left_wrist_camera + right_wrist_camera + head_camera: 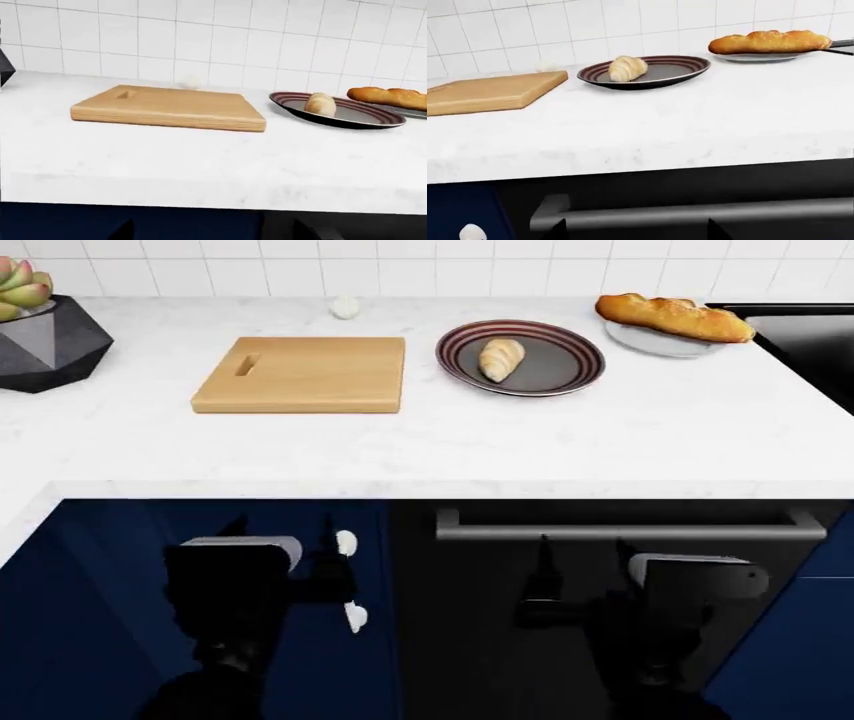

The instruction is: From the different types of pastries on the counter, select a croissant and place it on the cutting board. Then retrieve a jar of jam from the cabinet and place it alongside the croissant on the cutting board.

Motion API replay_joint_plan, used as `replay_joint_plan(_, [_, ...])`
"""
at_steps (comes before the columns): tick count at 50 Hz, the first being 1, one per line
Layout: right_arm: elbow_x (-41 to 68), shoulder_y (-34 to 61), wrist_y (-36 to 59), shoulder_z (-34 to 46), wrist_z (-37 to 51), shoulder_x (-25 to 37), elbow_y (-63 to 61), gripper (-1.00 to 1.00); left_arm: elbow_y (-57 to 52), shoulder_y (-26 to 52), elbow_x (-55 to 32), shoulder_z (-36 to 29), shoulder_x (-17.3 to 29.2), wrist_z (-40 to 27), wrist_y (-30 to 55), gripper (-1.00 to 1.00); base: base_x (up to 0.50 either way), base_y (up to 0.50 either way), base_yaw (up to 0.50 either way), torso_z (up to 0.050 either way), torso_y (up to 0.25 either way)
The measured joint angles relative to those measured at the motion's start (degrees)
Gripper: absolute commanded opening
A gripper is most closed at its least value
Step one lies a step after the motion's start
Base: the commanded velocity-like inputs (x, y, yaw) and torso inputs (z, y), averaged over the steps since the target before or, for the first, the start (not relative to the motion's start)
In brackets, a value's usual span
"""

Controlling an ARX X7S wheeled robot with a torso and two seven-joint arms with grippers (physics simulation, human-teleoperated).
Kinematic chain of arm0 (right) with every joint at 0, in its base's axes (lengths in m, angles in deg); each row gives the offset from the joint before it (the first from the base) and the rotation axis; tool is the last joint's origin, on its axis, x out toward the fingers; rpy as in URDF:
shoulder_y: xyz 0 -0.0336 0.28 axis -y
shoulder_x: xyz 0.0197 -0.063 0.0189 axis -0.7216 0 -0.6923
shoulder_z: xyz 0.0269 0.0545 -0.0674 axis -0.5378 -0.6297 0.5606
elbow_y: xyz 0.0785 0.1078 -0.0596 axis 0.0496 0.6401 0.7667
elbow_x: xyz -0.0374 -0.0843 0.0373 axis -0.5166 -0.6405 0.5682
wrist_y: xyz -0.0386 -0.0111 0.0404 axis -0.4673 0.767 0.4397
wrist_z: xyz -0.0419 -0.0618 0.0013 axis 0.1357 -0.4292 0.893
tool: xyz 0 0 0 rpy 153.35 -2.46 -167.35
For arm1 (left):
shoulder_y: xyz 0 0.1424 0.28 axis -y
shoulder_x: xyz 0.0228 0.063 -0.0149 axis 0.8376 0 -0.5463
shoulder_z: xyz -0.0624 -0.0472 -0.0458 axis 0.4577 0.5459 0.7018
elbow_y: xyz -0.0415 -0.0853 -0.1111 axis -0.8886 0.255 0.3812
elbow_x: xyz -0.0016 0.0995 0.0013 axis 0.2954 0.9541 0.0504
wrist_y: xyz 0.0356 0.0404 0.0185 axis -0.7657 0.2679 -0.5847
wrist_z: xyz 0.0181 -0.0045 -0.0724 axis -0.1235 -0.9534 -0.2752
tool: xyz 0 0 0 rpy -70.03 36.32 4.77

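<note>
The pale croissant [502,358] [320,104] [627,68] lies on a dark red-ringed plate [577,360] on the white counter [427,450]. To its left, the light-wood cutting board [300,373] [170,106] [490,91] lies bare, its slot handle on the far-left side. At the back right is a long golden baguette [674,317] [768,41]. My left gripper [283,530] [213,227] and right gripper [585,550] [635,227] are both open and hold nothing. They hang below the counter's front edge, in front of the dark cabinet fronts. The jar of jam is out of view.
A grey faceted pot with a succulent [40,335] stands at the counter's left end. A black sink [801,340] is at the right. A tiny white lump [346,307] sits by the tiled wall. A bar handle [627,530] runs under the counter edge, near the white knobs [347,543].
</note>
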Motion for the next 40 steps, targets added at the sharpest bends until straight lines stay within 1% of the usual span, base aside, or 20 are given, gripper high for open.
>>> replay_joint_plan(4, [6.93,7.36,13.78,-4.55,1.53,0.39,-6.64,1.00,-5.47,6.12,-4.97,1.91,0.31,-0.69,9.33,1.00,0.00,0.00,0.00,0.000,0.000])
replay_joint_plan(8, [13.87,15.62,25.80,-9.27,3.28,0.70,-10.21,1.00,-8.33,13.38,-9.72,4.20,0.28,-1.79,18.48,1.00,0.00,0.00,0.00,0.000,0.000])
replay_joint_plan(12, [21.89,23.08,34.00,-12.68,6.89,2.22,-10.43,1.00,-8.88,20.84,-13.25,5.90,0.81,-2.41,25.87,1.00,0.00,0.00,0.00,0.000,0.000])
replay_joint_plan(16, [29.77,30.68,39.39,-14.04,11.44,4.90,-7.82,1.00,-7.08,28.58,-15.65,6.86,1.70,-2.73,32.12,1.00,0.02,0.00,0.00,0.000,0.000])
replay_joint_plan(20, [34.30,37.75,42.05,-13.24,13.78,7.43,-3.61,1.00,-3.91,36.05,-17.29,7.15,2.54,-2.75,37.22,1.00,0.09,0.00,0.00,0.000,0.000])
replay_joint_plan(24, [36.17,44.28,42.87,-11.15,14.05,9.61,1.78,1.00,-0.19,42.74,-18.43,6.80,3.45,-2.46,41.42,1.00,0.12,0.00,0.00,0.000,0.000])
replay_joint_plan(32, [35.56,55.95,41.50,-5.14,11.19,12.51,13.83,1.00,7.58,54.37,-19.81,6.05,4.98,-2.24,48.68,1.00,0.24,0.00,0.00,0.000,0.000])
replay_joint_plan(40, [33.48,64.11,39.03,0.08,7.29,14.17,23.49,1.00,13.94,63.02,-20.54,4.92,5.90,-2.56,53.21,1.00,0.39,0.00,0.00,0.000,0.000])
